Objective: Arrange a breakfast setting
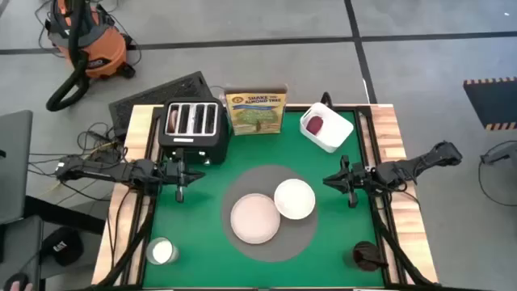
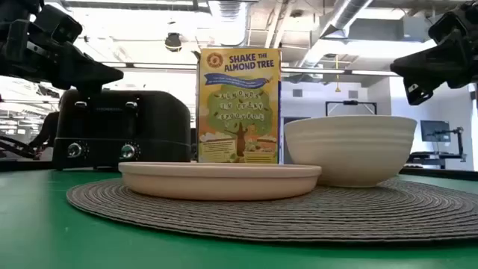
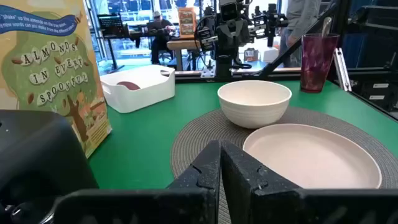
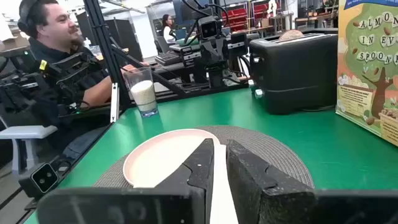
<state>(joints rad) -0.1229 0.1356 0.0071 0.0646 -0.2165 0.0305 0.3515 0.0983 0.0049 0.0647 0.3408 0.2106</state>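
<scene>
Pale plate (image 1: 256,218) at centre of a round woven mat (image 1: 234,182), white bowl (image 1: 295,199) touching it at 2 o'clock. Dark-red fruit (image 1: 314,124) in a white container (image 1: 329,129) at 1 o'clock. Left gripper (image 1: 179,173) at 9 o'clock, fingers closed, empty; right gripper (image 1: 349,180) at 3 o'clock, slightly open, empty. Likely risk: nudging the bowl, or knocking the cereal box (image 1: 256,110) beside the toaster (image 1: 192,126). Green desk (image 1: 202,226); open workshop behind, a person seated.

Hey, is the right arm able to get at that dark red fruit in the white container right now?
Probably yes. The right gripper hovers by the bowl, fingers slightly open, and the white container holding the fruit sits open-topped with bare green table between them.
</scene>
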